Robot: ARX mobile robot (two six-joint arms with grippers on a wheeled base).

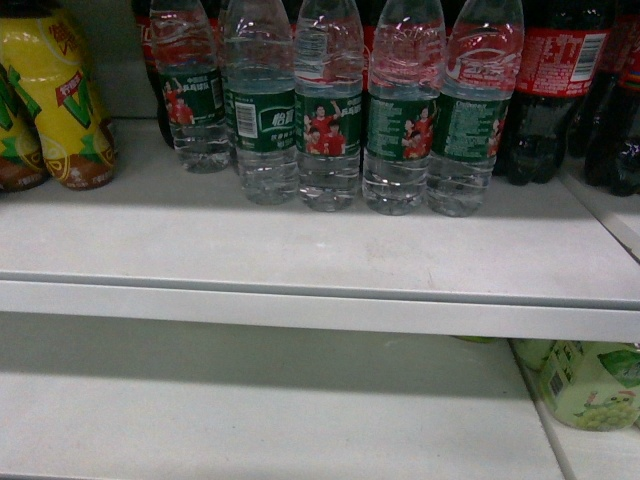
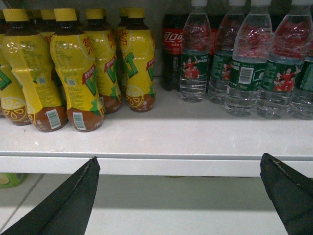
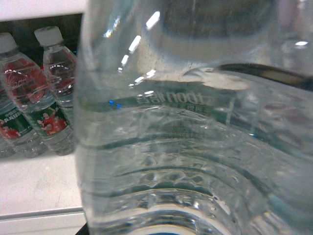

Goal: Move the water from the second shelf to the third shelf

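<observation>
A clear ribbed plastic water bottle point(image 3: 195, 147) fills the right wrist view, close against the camera, apparently in the right gripper's grasp. The fingers themselves are hidden, so I cannot tell for sure. It looks lifted off the white shelf point(image 1: 300, 250) where five like bottles stand, so the pick seems done and placement on the lower shelf point(image 1: 250, 420) remains. The left gripper point(image 2: 181, 196) hangs spread wide, empty — neither arm shows in the head view.

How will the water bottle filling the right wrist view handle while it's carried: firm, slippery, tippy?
The water bottle looks full, so probably heavy for its size. Its thin clear ribbed wall likely gives a little under squeeze, and the glossy plastic may slip. Tall and narrow like those on the shelf, it could tip when set down.
</observation>
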